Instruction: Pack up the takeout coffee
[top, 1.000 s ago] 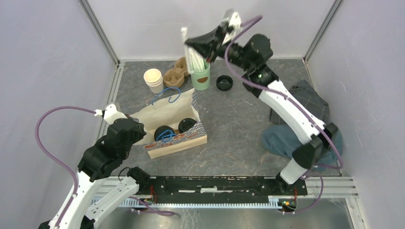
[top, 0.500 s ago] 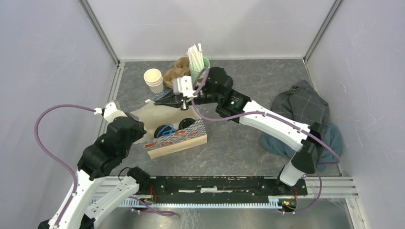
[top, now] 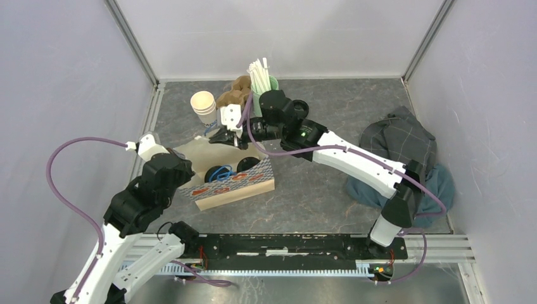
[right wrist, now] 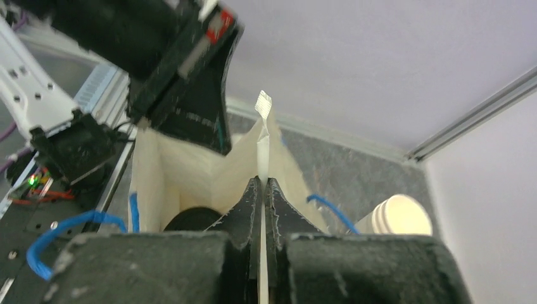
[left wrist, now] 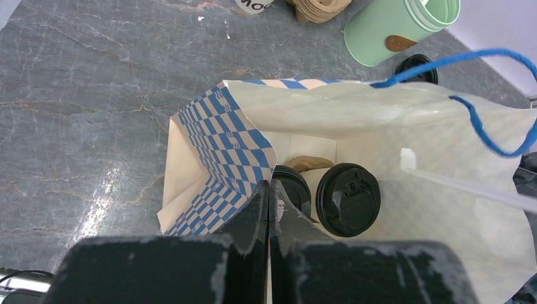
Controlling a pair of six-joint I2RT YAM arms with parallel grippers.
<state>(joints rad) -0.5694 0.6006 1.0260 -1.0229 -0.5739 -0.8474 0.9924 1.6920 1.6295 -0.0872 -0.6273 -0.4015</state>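
Two takeout coffee cups with black lids [left wrist: 348, 199] [left wrist: 296, 189] stand inside an open paper bag [top: 231, 185] with a blue check pattern and blue handles. Only their lids [top: 218, 172] show from above. My left gripper [left wrist: 270, 190] is shut on the checkered rim of the bag [left wrist: 221, 139] and holds it open. My right gripper [right wrist: 262, 183] is shut on a white paper-wrapped straw [right wrist: 261, 142] over the bag's far edge [top: 223, 136]. The straw's tip [left wrist: 462, 187] reaches over the bag from the right.
At the back stand a stack of lidless white cups [top: 204, 105], a brown cardboard cup carrier [top: 233, 96], a green cup [left wrist: 399, 25] full of straws [top: 258, 71] and a loose black lid [left wrist: 416, 63]. Crumpled cloth [top: 402, 149] lies at the right.
My right arm swung down from the straw cup at the back to the bag's opening with a straw in its grip, then edged left. The left arm kept its hold on the bag.
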